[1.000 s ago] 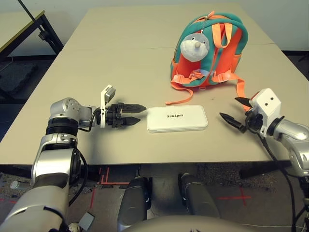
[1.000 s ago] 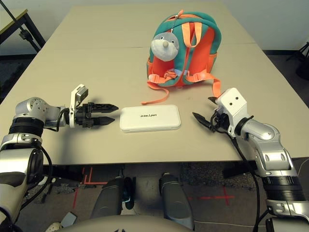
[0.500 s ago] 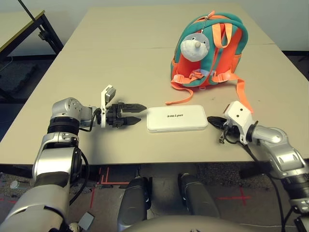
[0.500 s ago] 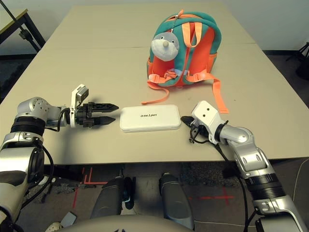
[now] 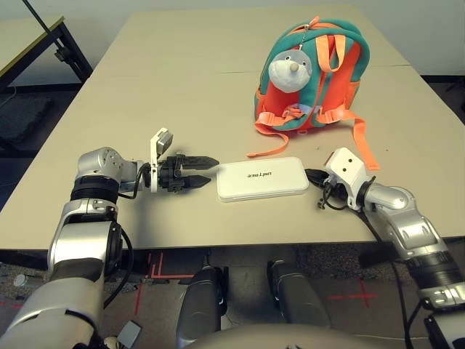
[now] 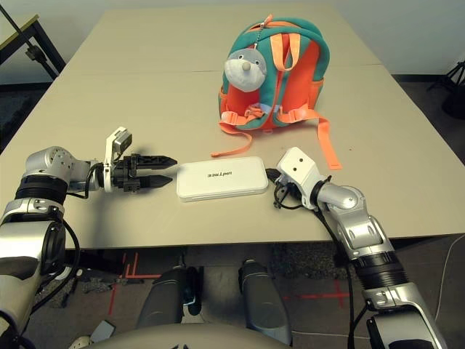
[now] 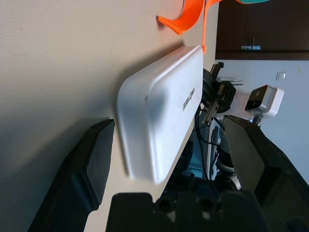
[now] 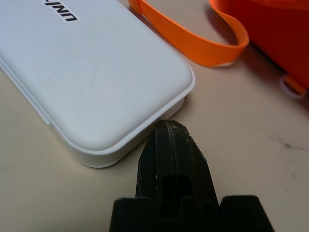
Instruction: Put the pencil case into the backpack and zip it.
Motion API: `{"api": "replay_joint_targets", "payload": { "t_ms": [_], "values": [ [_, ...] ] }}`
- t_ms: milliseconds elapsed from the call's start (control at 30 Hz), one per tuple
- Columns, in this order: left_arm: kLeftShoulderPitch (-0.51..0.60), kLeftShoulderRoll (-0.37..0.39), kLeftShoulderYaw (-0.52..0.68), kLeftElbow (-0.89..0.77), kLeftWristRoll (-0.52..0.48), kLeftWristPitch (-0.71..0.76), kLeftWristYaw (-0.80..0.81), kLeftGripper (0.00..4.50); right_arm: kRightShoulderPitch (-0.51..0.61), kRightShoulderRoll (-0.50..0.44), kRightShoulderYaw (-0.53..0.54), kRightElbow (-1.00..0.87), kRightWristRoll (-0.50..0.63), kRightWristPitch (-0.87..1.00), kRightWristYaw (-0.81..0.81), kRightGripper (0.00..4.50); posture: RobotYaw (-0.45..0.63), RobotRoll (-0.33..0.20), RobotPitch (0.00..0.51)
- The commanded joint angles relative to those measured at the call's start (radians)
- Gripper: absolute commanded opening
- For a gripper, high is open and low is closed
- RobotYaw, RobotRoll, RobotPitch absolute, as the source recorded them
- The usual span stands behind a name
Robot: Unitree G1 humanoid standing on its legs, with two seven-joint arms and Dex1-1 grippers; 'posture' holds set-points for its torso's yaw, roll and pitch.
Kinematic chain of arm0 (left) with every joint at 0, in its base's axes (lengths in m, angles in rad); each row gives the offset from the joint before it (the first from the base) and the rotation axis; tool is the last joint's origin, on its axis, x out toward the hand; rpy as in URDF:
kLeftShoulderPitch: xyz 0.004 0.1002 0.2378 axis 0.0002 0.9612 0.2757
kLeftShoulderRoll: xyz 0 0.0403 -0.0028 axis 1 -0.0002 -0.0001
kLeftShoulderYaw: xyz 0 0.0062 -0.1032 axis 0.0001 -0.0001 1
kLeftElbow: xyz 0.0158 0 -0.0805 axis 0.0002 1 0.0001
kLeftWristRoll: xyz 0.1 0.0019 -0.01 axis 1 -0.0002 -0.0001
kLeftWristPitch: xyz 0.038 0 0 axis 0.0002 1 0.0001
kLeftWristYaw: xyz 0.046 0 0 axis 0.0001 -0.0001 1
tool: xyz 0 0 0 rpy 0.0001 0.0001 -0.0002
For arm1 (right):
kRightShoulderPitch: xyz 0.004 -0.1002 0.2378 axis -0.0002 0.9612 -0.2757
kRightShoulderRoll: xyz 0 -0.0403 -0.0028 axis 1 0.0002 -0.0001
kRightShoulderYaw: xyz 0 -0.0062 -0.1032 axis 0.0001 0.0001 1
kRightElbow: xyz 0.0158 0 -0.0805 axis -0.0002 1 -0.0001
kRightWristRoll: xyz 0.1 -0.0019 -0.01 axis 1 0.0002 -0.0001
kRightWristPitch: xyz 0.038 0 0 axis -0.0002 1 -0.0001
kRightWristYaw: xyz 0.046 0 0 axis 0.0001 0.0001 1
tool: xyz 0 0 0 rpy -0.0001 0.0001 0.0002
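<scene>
The white pencil case (image 5: pixel 261 179) lies flat on the table near its front edge, lettering up. Behind it the teal and orange backpack (image 5: pixel 312 73) stands upright with a grey plush charm (image 5: pixel 290 73) hanging on it. My left gripper (image 5: pixel 208 166) is open and points at the case's left end, a short gap away; in the left wrist view the case (image 7: pixel 159 111) lies just beyond the two fingers (image 7: pixel 91 164). My right gripper (image 5: pixel 311 175) is shut with nothing in it, its tip (image 8: pixel 168 129) touching the case's right end (image 8: pixel 96 72).
Orange straps (image 5: pixel 361 142) trail from the backpack across the table, one just behind my right gripper, another (image 5: pixel 272 149) ending behind the case. The table's front edge (image 5: pixel 240 243) runs close below the case. A second table (image 5: pixel 29 36) stands at the far left.
My right gripper has shut and swung left across the table to the case's right end. The left arm has held still. The camera has shifted slightly.
</scene>
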Motion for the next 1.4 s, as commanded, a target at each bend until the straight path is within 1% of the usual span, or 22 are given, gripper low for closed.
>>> {"api": "replay_joint_targets", "payload": {
  "t_ms": [33, 300, 500, 633, 833, 1133, 1233, 1400],
  "values": [
    [0.001, -0.010, -0.023, 0.006, 0.027, -0.001, 0.010, 4.50, 0.000, 0.019, 0.038, -0.037, -0.005, 0.021, -0.002, 0.01, -0.25, 0.000, 0.144],
    [0.026, -0.014, -0.034, -0.037, 0.020, 0.023, 0.014, 4.50, -0.004, 0.038, 0.051, -0.047, -0.016, 0.053, -0.025, 0.01, -0.25, 0.000, 0.146],
    [0.094, -0.022, -0.085, -0.202, -0.010, 0.083, 0.019, 4.50, -0.012, 0.057, 0.055, -0.044, -0.023, 0.064, -0.038, 0.01, -0.24, 0.000, 0.149],
    [0.127, -0.037, -0.077, -0.278, -0.025, 0.121, 0.042, 4.50, -0.012, 0.059, 0.054, -0.043, -0.024, 0.065, -0.038, 0.01, -0.24, 0.000, 0.149],
    [0.126, -0.062, -0.039, -0.289, -0.026, 0.135, 0.078, 4.50, -0.030, 0.081, 0.059, -0.037, -0.023, 0.084, -0.044, 0.01, -0.24, 0.000, 0.150],
    [0.135, -0.061, -0.030, -0.326, -0.038, 0.147, 0.088, 4.50, -0.031, 0.098, 0.060, -0.035, -0.027, 0.092, -0.051, 0.01, -0.23, 0.000, 0.148],
    [0.140, -0.059, -0.036, -0.342, -0.044, 0.148, 0.088, 3.93, -0.030, 0.097, 0.058, -0.033, -0.028, 0.091, -0.053, 0.00, -0.23, 0.000, 0.149],
    [0.144, -0.052, -0.043, -0.365, -0.055, 0.148, 0.081, 2.07, -0.029, 0.096, 0.057, -0.028, -0.028, 0.089, -0.057, 0.00, -0.23, 0.000, 0.149]
  ]
}}
